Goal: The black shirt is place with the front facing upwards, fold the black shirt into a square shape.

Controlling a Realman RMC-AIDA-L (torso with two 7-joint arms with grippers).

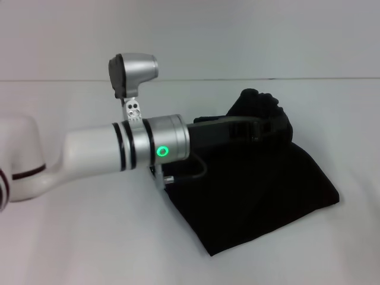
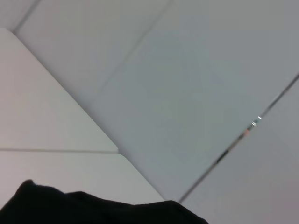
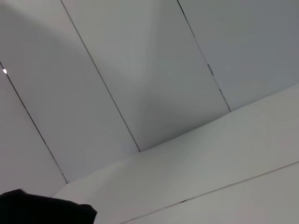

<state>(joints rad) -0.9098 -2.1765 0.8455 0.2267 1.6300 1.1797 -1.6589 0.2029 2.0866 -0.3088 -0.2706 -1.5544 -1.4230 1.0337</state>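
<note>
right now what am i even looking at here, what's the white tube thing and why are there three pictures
The white and silver tube is a robot's left arm, seen from a camera on its head. Its black left gripper reaches over the black shirt, a dark folded bundle on the white table, and seems to bunch up cloth at the far edge; its fingers are hard to make out. The other two pictures come from cameras on each wrist, aimed mostly at the wall, with a bit of black cloth at the edge. The right arm is not in the head picture.
</note>
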